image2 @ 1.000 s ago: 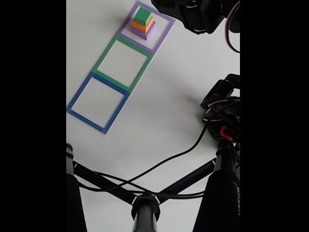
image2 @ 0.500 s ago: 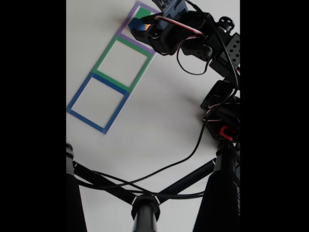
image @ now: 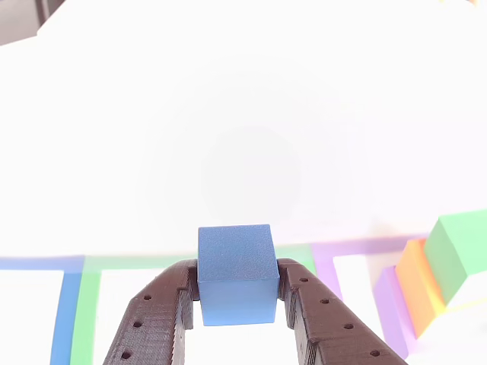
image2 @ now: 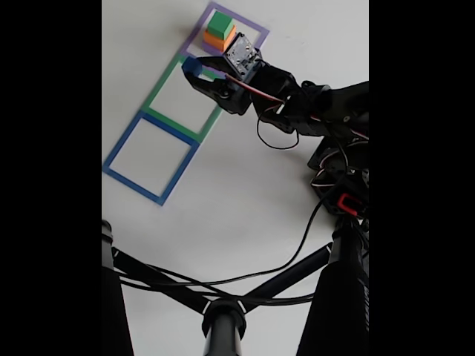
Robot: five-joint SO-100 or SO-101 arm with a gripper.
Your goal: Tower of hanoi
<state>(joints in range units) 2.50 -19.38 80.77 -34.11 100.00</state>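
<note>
A small blue cube point(image: 236, 274) is clamped between the two dark fingers of my gripper point(image: 237, 268), which is shut on it. In the fixed view the gripper point(image2: 193, 68) holds this blue cube point(image2: 191, 64) over the top corner of the green square outline point(image2: 159, 93), just below-left of the stack. The stack stands inside the purple outline point(image2: 256, 26): a green cube point(image2: 220, 24) sits on an orange cube point(image2: 217, 40). The other view shows the stack at the right, with green cube point(image: 460, 255), orange cube point(image: 418, 285) and pale-purple slab point(image: 392, 308).
A blue square outline point(image2: 122, 144) lies below the green one. The arm's base point(image2: 345, 185) with its cables stands at the right. Black stand legs point(image2: 223, 319) and a cable cross the lower part of the fixed view.
The arm swung in from the top right edge, passed over the stack, and now holds the blue cube lower left, over the green outline's corner.
</note>
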